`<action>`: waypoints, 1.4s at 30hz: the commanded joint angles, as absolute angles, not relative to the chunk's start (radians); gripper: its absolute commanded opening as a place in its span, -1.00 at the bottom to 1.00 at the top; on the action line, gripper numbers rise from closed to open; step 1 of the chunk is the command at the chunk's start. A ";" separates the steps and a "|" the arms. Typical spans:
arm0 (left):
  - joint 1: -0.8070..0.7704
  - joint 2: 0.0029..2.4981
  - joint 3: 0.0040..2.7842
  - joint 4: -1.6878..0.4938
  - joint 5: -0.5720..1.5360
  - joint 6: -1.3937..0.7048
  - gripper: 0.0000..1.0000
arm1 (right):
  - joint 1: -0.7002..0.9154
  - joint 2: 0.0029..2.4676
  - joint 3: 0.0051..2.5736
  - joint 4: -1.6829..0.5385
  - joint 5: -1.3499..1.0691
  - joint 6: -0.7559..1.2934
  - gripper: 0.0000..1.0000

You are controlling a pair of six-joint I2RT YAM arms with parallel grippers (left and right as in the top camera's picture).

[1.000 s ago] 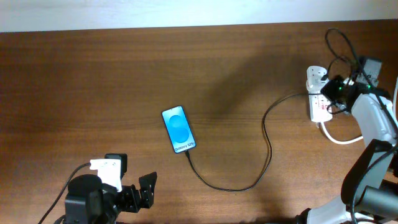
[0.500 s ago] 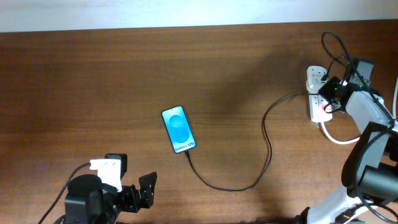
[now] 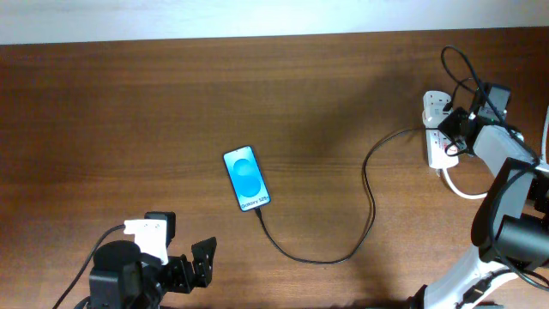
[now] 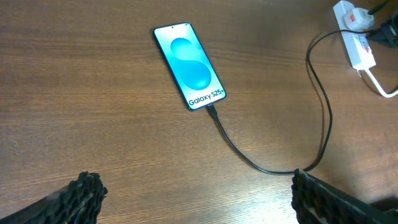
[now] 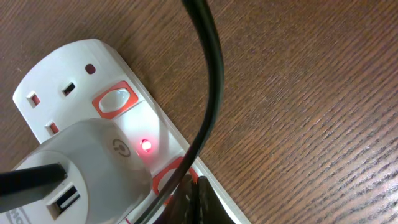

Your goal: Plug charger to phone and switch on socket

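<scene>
Our right gripper (image 5: 193,199), tips pinched together and empty, meets the socket (image 5: 74,68) at its rocker switch (image 5: 165,180) just ahead. The switch is probably stiff and the light strip may skid, so we press squarely. Our left gripper (image 4: 199,196) gapes.

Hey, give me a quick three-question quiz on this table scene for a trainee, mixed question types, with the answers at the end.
1. True or false: the charger is plugged into the phone at its bottom edge.
2. The left pincer is: A) open, holding nothing; B) shut on the phone; C) shut on the charger.
3. Fill in: on the socket, the indicator light glows ____.
Key: 1 true; 2 A; 3 red.
</scene>
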State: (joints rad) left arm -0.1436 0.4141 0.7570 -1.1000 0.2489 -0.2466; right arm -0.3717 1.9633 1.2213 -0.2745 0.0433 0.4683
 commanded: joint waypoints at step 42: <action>-0.143 0.408 0.754 -1.098 0.239 -0.245 0.98 | -0.259 0.449 1.227 -1.047 -0.079 0.300 0.82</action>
State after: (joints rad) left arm -0.1436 0.4133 0.7570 -1.0981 0.2459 -0.2466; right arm -0.2829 0.4725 1.2278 -1.0153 -0.0734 0.3065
